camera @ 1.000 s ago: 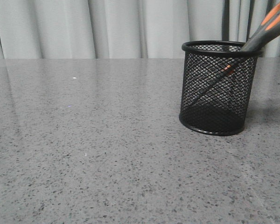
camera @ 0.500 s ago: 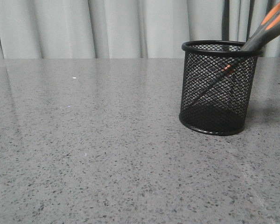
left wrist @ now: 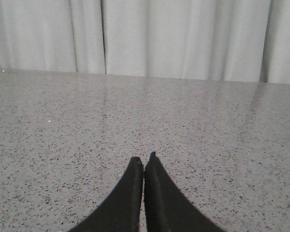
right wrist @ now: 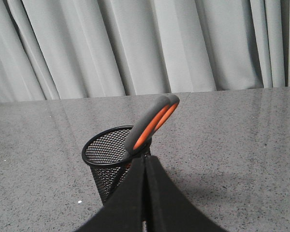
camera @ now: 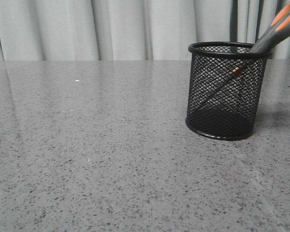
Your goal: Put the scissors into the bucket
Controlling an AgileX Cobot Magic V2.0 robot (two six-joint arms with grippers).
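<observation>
The black wire-mesh bucket (camera: 221,104) stands upright on the grey speckled table at the right. The scissors (camera: 276,27) stand inside it, blades down, leaning on the right rim. Their grey and orange handles stick out toward the upper right, and the orange pivot spot shows through the mesh. In the right wrist view the bucket (right wrist: 104,146) and the scissors (right wrist: 152,123) sit just beyond my right gripper (right wrist: 145,158), which is shut and empty. My left gripper (left wrist: 144,157) is shut and empty over bare table. Neither gripper shows in the front view.
The grey speckled table (camera: 101,145) stretches left of and in front of the bucket. A pale pleated curtain (camera: 111,29) hangs behind the table's far edge.
</observation>
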